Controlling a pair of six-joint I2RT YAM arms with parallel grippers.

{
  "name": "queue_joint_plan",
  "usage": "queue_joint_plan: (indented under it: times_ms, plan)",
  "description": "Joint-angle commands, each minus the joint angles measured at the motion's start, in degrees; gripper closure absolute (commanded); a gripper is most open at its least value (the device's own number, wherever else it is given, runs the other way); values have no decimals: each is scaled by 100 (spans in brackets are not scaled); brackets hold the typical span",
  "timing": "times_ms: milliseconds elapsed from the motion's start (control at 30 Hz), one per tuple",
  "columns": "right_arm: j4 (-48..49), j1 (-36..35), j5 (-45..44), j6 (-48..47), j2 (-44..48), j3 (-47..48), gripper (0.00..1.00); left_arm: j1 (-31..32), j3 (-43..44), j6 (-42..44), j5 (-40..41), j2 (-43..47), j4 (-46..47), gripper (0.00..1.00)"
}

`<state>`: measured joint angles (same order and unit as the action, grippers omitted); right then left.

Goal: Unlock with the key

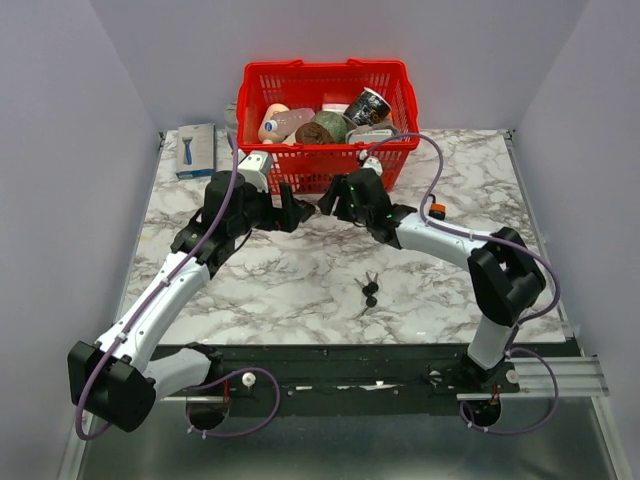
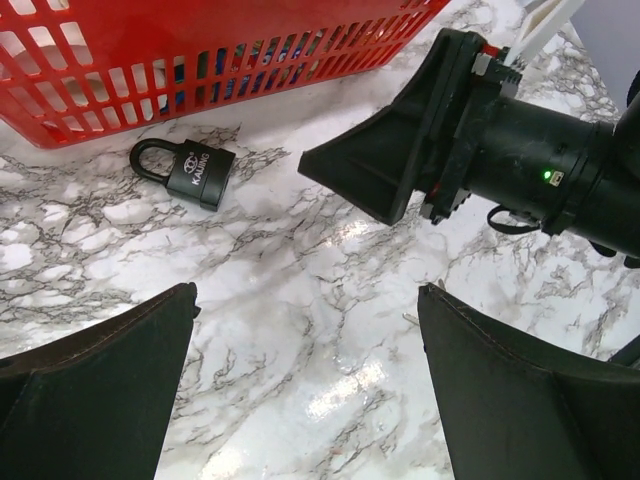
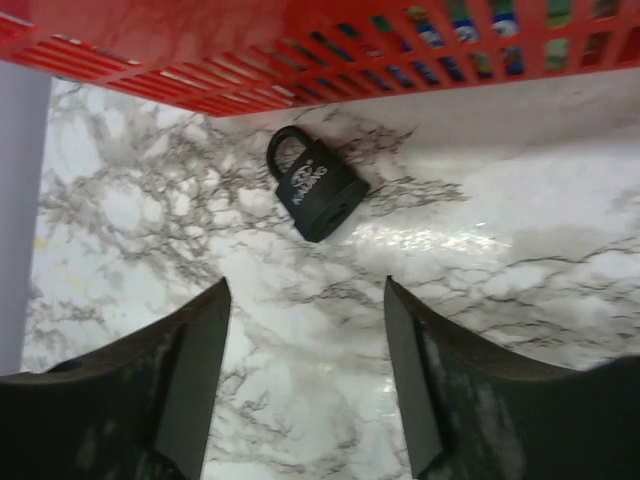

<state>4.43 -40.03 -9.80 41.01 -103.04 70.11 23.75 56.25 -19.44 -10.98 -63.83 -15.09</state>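
A black padlock (image 2: 185, 170) with a closed shackle lies flat on the marble table just in front of the red basket. It also shows in the right wrist view (image 3: 318, 185). My left gripper (image 2: 305, 330) is open and empty, well above the table, a little short of the padlock. My right gripper (image 3: 305, 320) is open and empty and points at the padlock from the other side. In the top view the two grippers, left (image 1: 297, 214) and right (image 1: 330, 200), nearly meet and hide the padlock. The black-headed keys (image 1: 370, 290) lie on the table nearer the arm bases, apart from both grippers.
The red basket (image 1: 325, 75) full of groceries stands at the back centre, right behind the padlock. A blue and white package (image 1: 196, 150) lies at the back left. The right gripper's body (image 2: 470, 150) is close in front of the left gripper.
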Motion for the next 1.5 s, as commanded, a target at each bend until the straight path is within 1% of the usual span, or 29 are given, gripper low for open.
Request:
queue_joint_plan:
  times_ms: [0,67,100,233,333,400,467,533,600,800,833,867,967,1067,1133,1333,1467]
  plan:
    - [-135,101,-470,-401,170,-427,25,25,18,90,132,46,68,1]
    - [-161,109,-479,-524,223,-541,21,25,18,81,105,29,68,1]
    - [-187,118,-487,-594,241,-551,20,25,18,72,105,20,68,1]
    - [-328,250,-383,-454,398,-761,21,33,-79,72,228,-67,156,1]
    - [-328,364,-469,-445,758,-1051,21,95,-88,107,596,-383,60,2]
    - [-302,452,-514,-498,1127,-1209,21,200,-53,134,903,-735,15,4]
    - [-258,531,-426,-550,1400,-1473,18,279,-26,142,1054,-1094,-2,5]
    - [-206,645,-330,-638,1830,-1761,16,498,-9,151,1352,-1350,6,5]
    - [-179,707,-329,-778,2268,-1991,15,578,53,64,1423,-1745,67,5]
    - [-47,777,-347,-1016,3228,-2826,11,587,281,-560,1757,-2783,366,8]
    - [-12,804,-321,-1025,3482,-2923,10,587,325,-569,1853,-2905,445,8]
    - [14,821,-286,-1034,3606,-3011,9,587,447,-561,2159,-3133,446,9]
    - [137,944,-84,-1043,3992,-3292,8,587,693,-491,2539,-3590,489,10]
    - [216,1032,5,-1078,4248,-3503,6,596,948,-508,2689,-4038,534,11]
    - [234,1120,66,-1096,4319,-3600,6,596,1054,-525,2934,-4233,551,11]
    - [330,1314,514,-990,4512,-3715,6,587,1380,-569,3610,-4787,657,18]
    - [322,1340,541,-990,4556,-3776,5,587,1704,-622,3954,-5121,534,21]
